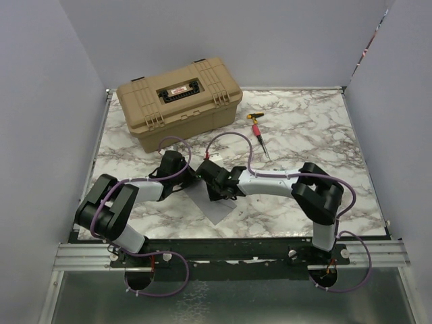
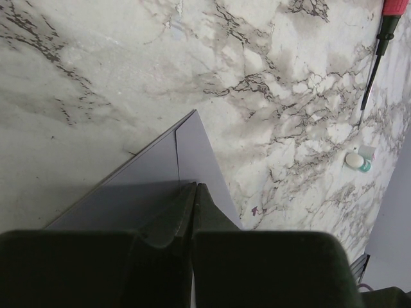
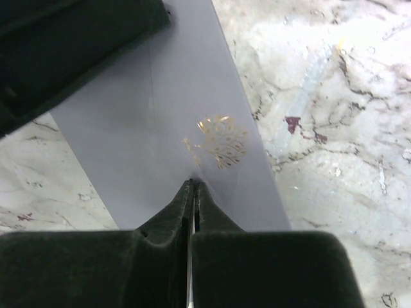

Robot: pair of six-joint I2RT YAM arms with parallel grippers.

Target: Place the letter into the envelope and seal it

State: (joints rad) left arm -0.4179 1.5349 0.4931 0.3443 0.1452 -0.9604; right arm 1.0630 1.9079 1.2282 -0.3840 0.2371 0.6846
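Observation:
The grey-lilac envelope (image 1: 216, 206) lies flat on the marble table near the front edge. In the left wrist view the envelope (image 2: 154, 173) shows a fold line and one pointed corner. In the right wrist view the envelope (image 3: 160, 128) carries a gold emblem (image 3: 221, 142). My left gripper (image 1: 192, 181) is shut, its tips (image 2: 196, 186) resting on the envelope's surface. My right gripper (image 1: 216, 192) is shut too, its tips (image 3: 194, 183) touching the envelope just below the emblem. The two grippers sit close together. The tan letter does not show in any view.
A tan hard case (image 1: 179, 101) stands at the back left. A red-handled screwdriver (image 1: 260, 133) lies right of it and also shows in the left wrist view (image 2: 379, 51), near a small white and green object (image 2: 356, 160). Walls enclose the table.

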